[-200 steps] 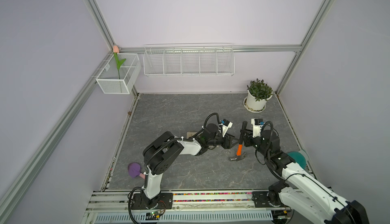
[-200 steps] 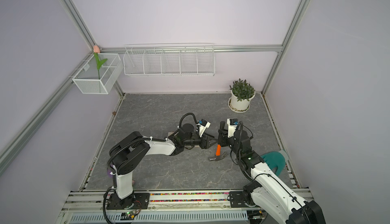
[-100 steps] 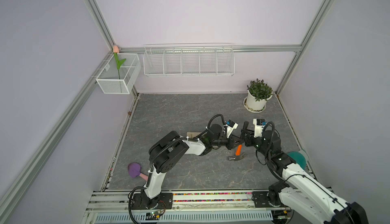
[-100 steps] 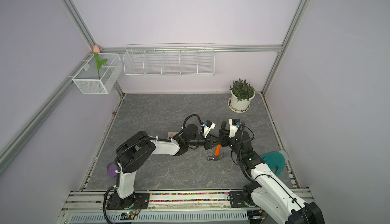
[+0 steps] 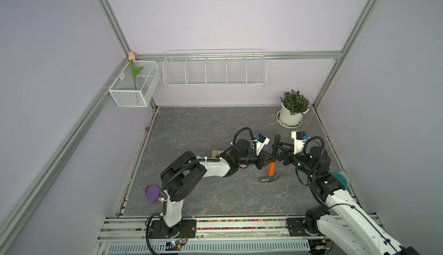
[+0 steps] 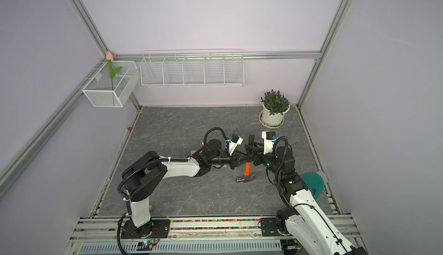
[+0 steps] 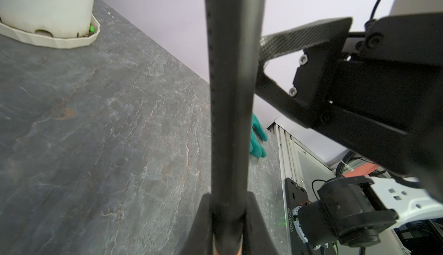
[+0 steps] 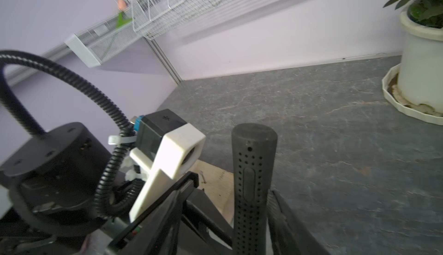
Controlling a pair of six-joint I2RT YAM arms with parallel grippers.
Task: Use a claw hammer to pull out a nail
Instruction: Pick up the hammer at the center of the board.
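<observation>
The claw hammer [image 5: 271, 169] stands nearly upright in both top views, its silver head [image 6: 245, 178] low over the grey floor, its orange neck above that and its black handle [image 8: 251, 181] pointing up. My left gripper [image 5: 268, 162] is shut on the handle just above the orange band; in the left wrist view both fingers [image 7: 255, 215] press against the handle [image 7: 230, 97]. My right gripper [image 5: 276, 151] is higher on the handle and open, with a gap beside the handle in the right wrist view. A thin nail [image 8: 202, 176] sticks up from a pale wooden board [image 8: 215, 184].
The wooden board [image 5: 217, 154] lies mostly under my left arm. A white potted plant [image 5: 292, 109] stands at the back right. A teal glove [image 5: 339, 178] lies at the right edge and a purple object [image 5: 152, 193] at the left edge. Wire baskets [image 5: 214, 70] hang on the back wall.
My left gripper, already at the hammer handle, shut on it. My right gripper, shut on the handle before, has opened. The hammer stays in place.
</observation>
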